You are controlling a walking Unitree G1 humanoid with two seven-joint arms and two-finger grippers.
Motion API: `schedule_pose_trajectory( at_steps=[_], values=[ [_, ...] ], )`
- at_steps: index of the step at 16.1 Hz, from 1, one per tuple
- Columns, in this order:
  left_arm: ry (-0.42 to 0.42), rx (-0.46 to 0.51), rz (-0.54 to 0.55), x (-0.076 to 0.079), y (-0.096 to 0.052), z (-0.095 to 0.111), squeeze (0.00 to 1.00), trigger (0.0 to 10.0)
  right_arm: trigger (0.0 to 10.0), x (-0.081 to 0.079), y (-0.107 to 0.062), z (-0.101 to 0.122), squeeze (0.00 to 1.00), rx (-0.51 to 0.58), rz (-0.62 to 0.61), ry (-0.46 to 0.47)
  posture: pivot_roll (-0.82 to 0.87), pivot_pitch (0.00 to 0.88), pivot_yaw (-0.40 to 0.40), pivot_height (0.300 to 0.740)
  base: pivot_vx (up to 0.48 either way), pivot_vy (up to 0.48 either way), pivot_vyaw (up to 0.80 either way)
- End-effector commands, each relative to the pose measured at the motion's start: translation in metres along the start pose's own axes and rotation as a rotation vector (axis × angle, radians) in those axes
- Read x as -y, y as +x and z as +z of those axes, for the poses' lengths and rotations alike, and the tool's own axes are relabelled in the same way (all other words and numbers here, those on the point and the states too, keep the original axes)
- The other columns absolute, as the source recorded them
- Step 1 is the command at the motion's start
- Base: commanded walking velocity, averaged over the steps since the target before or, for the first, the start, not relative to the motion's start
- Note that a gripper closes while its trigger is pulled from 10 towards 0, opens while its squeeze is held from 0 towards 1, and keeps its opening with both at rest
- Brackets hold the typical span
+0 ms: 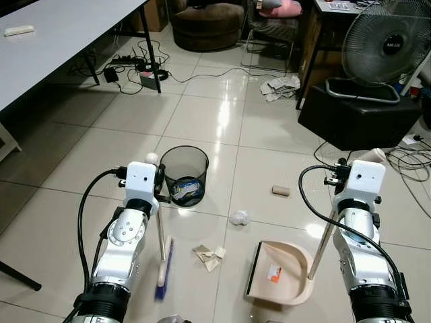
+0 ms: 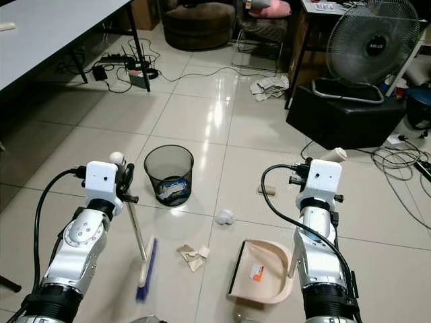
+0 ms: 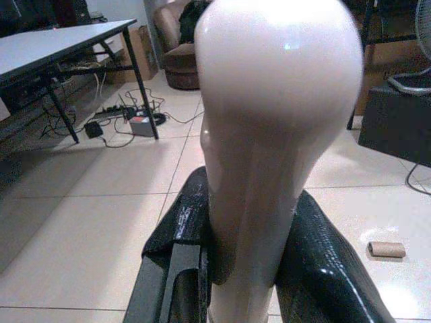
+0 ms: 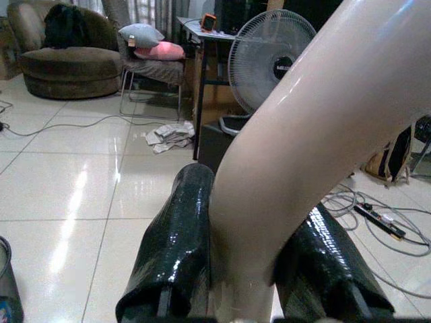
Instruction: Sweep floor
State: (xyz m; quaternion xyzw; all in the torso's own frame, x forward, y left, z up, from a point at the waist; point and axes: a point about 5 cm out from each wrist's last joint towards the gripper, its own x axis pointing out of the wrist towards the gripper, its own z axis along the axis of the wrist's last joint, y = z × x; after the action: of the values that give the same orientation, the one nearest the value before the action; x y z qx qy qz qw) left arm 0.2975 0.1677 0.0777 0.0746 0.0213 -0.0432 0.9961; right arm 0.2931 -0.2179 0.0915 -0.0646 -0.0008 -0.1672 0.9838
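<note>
The left gripper [image 3: 249, 262] was clamped round the cream handle of the broom [image 1: 161, 266], whose blue-bristled head rested on the tiled floor [image 1: 202, 121] beside the left arm. The right gripper [image 4: 249, 282] was closed on the handle of the dustpan [image 1: 286, 272], which sat on the tiles with its mouth facing the broom. Between broom and dustpan lay torn paper scraps [image 1: 209, 256]; a crumpled white wad [image 1: 238, 217] lay just beyond them, and a cardboard tube [image 1: 281, 191] farther off towards the right arm. A black mesh bin [image 1: 184, 175] with some rubbish inside stood just ahead of the left gripper, close to the broom handle. Farther away were a fan [image 1: 384, 47] on a black box [image 1: 357, 118], loose cables [image 1: 411, 161], crumpled cloth [image 1: 281, 87], a power strip [image 1: 128, 62] under a table [image 1: 60, 33], and a brown pouffe [image 1: 207, 25].
</note>
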Motion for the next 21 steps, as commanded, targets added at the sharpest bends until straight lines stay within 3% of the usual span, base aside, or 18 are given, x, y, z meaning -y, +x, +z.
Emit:
schedule_pose_trajectory(
  at_steps=[1,10,21],
  values=[
    [0.016,0.05,-0.001,0.0021,0.0049,0.0104,0.0,10.0,10.0,-0.0054,0.0028,0.0086,0.0,0.049,0.014,0.002,-0.04,0.003,0.028,0.74,0.0,0.0,0.0],
    [0.01,0.064,0.045,-0.002,0.0036,0.0087,0.0,10.0,10.0,-0.0054,0.0041,0.0081,0.0,0.048,0.022,0.021,-0.07,0.0,0.029,0.74,0.0,0.0,0.0],
    [0.032,0.084,0.016,0.0001,0.0097,0.0138,0.0,10.0,10.0,-0.0031,0.0007,0.0016,0.0,0.029,0.016,-0.007,-0.06,0.0,0.032,0.74,0.0,0.0,0.0]
  ],
)
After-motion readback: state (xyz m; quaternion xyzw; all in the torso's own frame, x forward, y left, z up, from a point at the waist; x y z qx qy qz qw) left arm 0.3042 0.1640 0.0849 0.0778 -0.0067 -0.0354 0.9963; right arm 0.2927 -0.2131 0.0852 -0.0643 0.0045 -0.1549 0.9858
